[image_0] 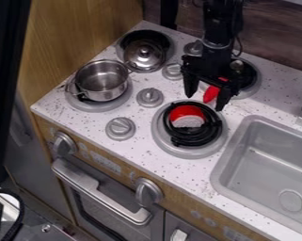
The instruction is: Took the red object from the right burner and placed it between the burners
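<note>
Red object [186,113] is sitting on the front right burner [162,143], so nothing's done yet imo. My gripper [205,98] has its jaws spread nearby; grabbing it and placing it between burners are both left.

- from my seat i count four burners [187,153]
- four countertop knobs [120,128]
- two front knobs [148,192]
- one steel pot [101,80]
- one sink [266,179]
- i make out two red things [187,113]
</note>
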### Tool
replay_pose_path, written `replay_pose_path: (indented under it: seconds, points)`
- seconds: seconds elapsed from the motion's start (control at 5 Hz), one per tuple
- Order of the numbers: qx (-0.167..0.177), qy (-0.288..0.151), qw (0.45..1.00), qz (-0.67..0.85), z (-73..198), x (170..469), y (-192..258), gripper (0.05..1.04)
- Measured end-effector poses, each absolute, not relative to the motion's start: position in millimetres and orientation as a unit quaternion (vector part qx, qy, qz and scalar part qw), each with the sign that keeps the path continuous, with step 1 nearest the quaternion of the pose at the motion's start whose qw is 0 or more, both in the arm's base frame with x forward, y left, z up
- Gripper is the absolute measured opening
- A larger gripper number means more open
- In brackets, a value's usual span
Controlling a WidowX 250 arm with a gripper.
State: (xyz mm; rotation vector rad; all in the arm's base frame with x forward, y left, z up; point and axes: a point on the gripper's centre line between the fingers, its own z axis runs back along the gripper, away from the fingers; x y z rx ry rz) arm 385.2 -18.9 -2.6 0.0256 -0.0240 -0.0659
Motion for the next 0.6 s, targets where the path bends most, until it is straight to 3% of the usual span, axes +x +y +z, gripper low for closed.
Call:
replay_pose_path:
  seconds: [0.2, 0.6]
  points:
    - [0.013, 0.008, 0.999, -0.032, -17.3, 379.4, -18.0, 1.001]
    - [0.02, -0.01, 0.996, -0.083, -31.5, 382.2, 0.2, 1.001]
